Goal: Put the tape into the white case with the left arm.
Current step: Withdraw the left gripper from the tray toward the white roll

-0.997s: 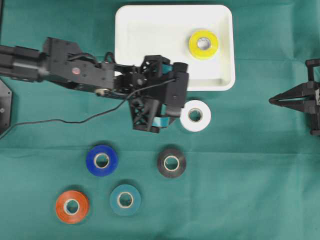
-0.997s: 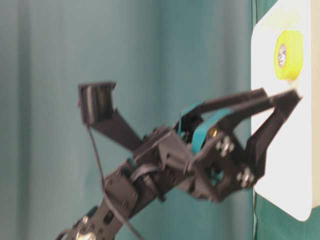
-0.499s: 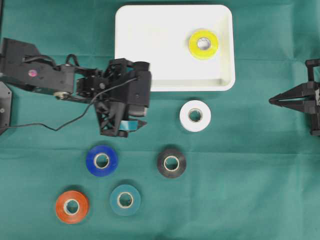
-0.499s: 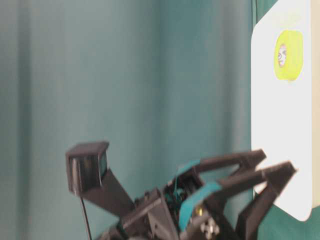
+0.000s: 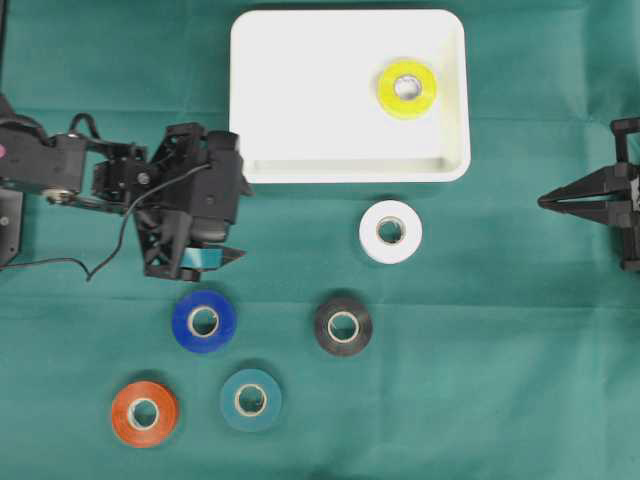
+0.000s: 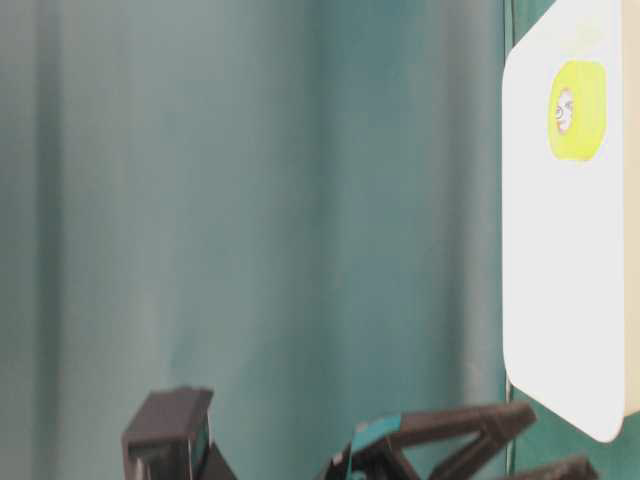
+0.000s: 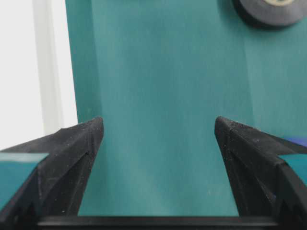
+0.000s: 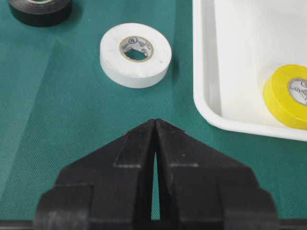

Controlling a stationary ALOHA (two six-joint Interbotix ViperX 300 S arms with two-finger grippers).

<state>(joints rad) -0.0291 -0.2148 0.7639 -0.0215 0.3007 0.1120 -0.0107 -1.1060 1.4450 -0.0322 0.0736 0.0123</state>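
The white case lies at the back with a yellow tape inside it. On the green cloth lie a white tape, black tape, blue tape, teal tape and orange tape. My left gripper hovers left of the case, just above the blue tape, open and empty. In the left wrist view it frames bare cloth, with the case's edge at left and the black tape far ahead. My right gripper rests shut at the right edge.
The right wrist view shows the white tape ahead of the shut right gripper, beside the case's rim. In the table-level view the left fingers sit low, below the case. A thin black cable trails left.
My left arm has drawn back to the left, from beside the white tape to above the blue tape, open and empty throughout. The right arm has not moved.
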